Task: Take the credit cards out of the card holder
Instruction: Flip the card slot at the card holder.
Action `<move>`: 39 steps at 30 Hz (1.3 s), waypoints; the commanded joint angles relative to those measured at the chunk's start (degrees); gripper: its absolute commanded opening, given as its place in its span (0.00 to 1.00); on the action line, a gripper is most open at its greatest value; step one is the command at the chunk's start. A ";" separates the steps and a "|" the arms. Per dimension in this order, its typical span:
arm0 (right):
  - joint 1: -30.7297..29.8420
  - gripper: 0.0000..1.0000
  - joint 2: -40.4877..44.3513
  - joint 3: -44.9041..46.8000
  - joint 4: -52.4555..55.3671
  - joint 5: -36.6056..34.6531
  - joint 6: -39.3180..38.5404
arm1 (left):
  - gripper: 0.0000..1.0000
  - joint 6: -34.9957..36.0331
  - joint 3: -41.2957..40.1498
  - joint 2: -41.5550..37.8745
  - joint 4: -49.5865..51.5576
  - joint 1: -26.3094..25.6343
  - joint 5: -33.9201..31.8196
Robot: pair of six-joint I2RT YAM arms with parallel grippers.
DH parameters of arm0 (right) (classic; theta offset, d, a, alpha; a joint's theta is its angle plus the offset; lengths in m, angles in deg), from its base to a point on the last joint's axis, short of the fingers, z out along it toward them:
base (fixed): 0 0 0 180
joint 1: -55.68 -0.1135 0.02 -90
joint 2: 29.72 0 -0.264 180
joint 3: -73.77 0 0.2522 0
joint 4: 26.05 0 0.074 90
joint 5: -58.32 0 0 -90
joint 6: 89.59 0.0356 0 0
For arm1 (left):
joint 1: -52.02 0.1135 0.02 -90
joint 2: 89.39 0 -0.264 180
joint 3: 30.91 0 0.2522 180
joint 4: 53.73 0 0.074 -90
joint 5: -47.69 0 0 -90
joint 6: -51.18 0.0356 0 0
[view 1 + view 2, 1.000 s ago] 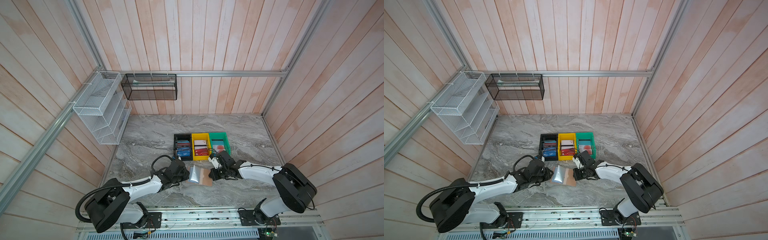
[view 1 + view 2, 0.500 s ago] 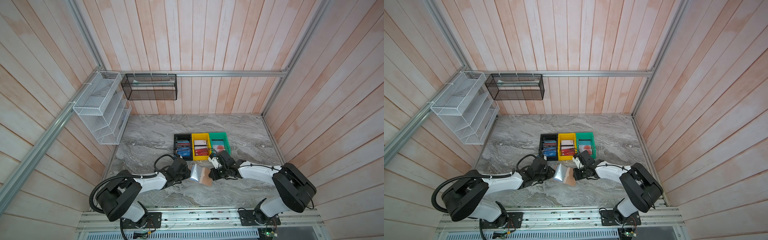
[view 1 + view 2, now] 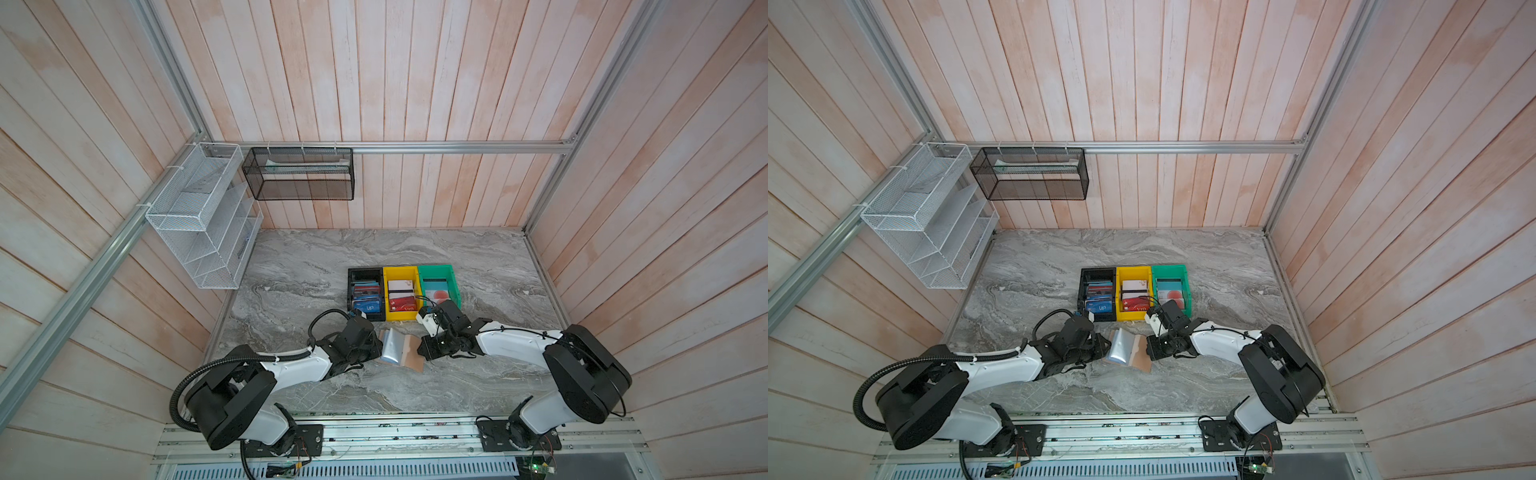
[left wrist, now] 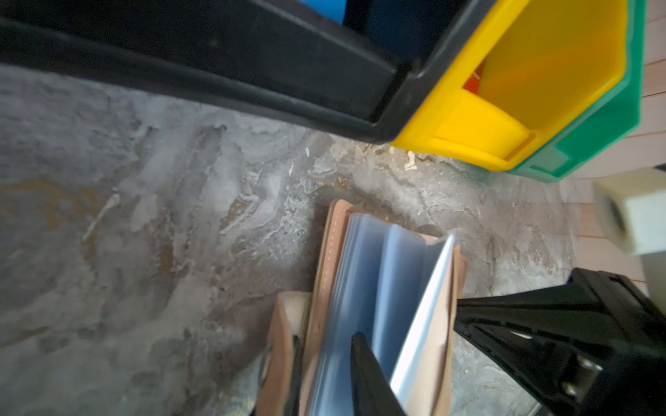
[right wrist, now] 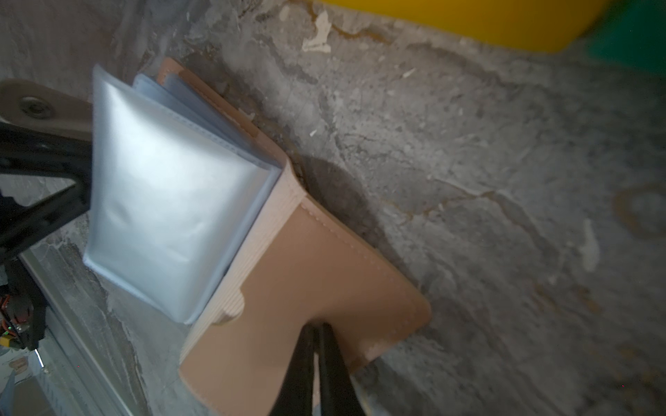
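Observation:
The tan card holder (image 3: 411, 358) (image 3: 1140, 358) lies open on the marble table, its pale blue sleeves (image 4: 364, 273) fanned upward. My left gripper (image 3: 379, 347) (image 4: 326, 338) is shut on the holder's left cover and a stack of sleeves. The right gripper (image 3: 420, 353) (image 5: 317, 326) is shut, its tips resting on the right cover (image 5: 310, 259). The sleeves that show hold no credit cards. A red VIP card (image 3: 402, 306) lies in the yellow bin and a whitish card with an orange circle (image 3: 437, 295) in the green bin.
The black bin (image 3: 365, 272), yellow bin (image 3: 401, 270) and green bin (image 3: 436, 268) stand side by side just behind the holder. A white wire rack (image 3: 199, 216) and a black mesh basket (image 3: 299, 174) hang on the walls.
My left arm's shoulder and elbow have swung inward, and its gripper has edged slightly toward the holder. The right arm and the holder's right cover have stayed put.

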 commanded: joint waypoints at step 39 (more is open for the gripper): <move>0.64 0.10 -2.67 2.07 3.76 -4.15 -1.11 | 0.37 2.14 -0.15 -2.34 0.60 -1.08 0.62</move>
